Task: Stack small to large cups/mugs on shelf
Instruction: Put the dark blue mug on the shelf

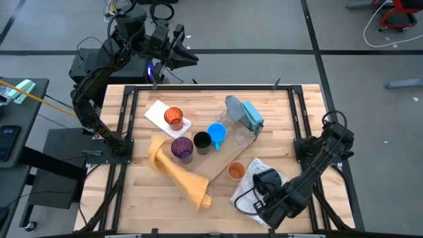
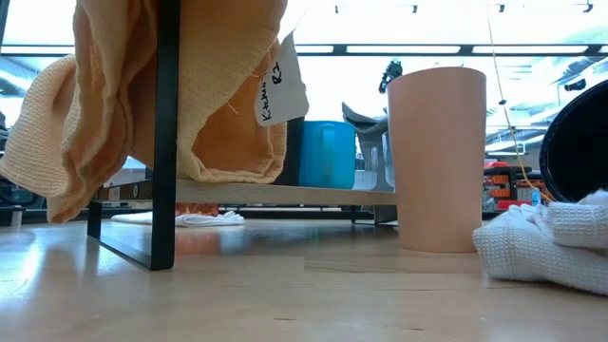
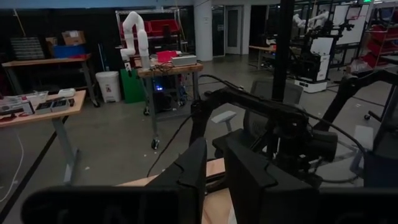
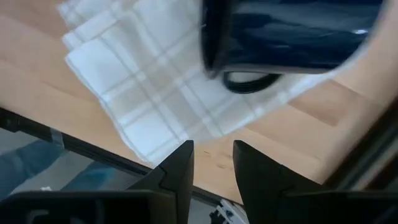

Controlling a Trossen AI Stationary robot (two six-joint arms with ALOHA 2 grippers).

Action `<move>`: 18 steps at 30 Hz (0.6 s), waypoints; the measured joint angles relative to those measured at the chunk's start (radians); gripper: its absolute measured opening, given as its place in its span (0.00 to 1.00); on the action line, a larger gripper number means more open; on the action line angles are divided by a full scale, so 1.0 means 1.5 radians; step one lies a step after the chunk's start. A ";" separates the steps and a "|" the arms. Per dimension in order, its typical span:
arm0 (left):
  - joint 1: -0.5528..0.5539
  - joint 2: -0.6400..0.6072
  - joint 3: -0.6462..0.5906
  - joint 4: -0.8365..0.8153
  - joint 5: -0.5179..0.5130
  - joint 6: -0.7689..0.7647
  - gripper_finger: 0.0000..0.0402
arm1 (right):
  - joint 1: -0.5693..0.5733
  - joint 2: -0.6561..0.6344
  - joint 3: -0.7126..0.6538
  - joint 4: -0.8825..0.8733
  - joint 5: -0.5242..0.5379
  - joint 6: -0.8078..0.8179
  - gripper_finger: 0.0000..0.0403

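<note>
Left arm raised behind the tabletop's point(image 1: 139, 198) far edge, well clear of every cup. Left gripper point(image 1: 188, 57) pointing out over the floor, fingers point(image 3: 191, 171) parted by a narrow gap with nothing between them.

Right arm folded low over the near right corner. Right gripper point(image 4: 213, 147) hovering just short of the dark navy mug point(image 4: 292, 34), fingers a narrow slot apart and holding nothing. Navy mug lying on its side on a white checked cloth point(image 4: 143, 93), handle down against the fabric.

On the tabletop's middle, a low shelf point(image 2: 166, 133) with a black frame and a wooden board, a tan cloth point(image 1: 178, 173) draped over 1 end with a paper tag hanging from it. Bright blue mug point(image 1: 217, 133) upright on the board. Black cup point(image 1: 202, 141) just beside it and purple cup point(image 1: 182, 147) next along, the 3 in a row. 2 clear cups point(image 1: 236, 129) just beyond the blue mug, near a blue-grey folded cloth point(image 1: 243, 112).

Red-tinted cup point(image 1: 174, 117) standing apart on a white napkin point(image 1: 158, 112) toward the far left. Pale orange cup point(image 2: 437, 157) upright on the bare wood in front of the shelf, between the shelf and the checked cloth.
</note>
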 joint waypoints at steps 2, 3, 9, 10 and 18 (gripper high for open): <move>0.000 0.000 0.000 0.000 0.000 0.000 0.16 | 0.000 0.020 0.000 0.020 0.001 -0.021 0.29; 0.000 0.000 0.000 0.001 0.000 0.000 0.16 | 0.000 0.032 0.000 0.023 0.005 -0.032 0.29; 0.000 0.000 0.000 0.001 0.000 0.000 0.15 | -0.001 0.093 0.000 0.005 0.017 -0.053 0.29; 0.000 0.000 0.000 0.001 0.000 0.000 0.15 | -0.001 0.101 0.000 0.007 0.017 -0.055 0.29; 0.000 0.000 0.000 0.002 0.000 0.000 0.17 | -0.004 0.144 0.000 -0.012 0.020 -0.065 0.29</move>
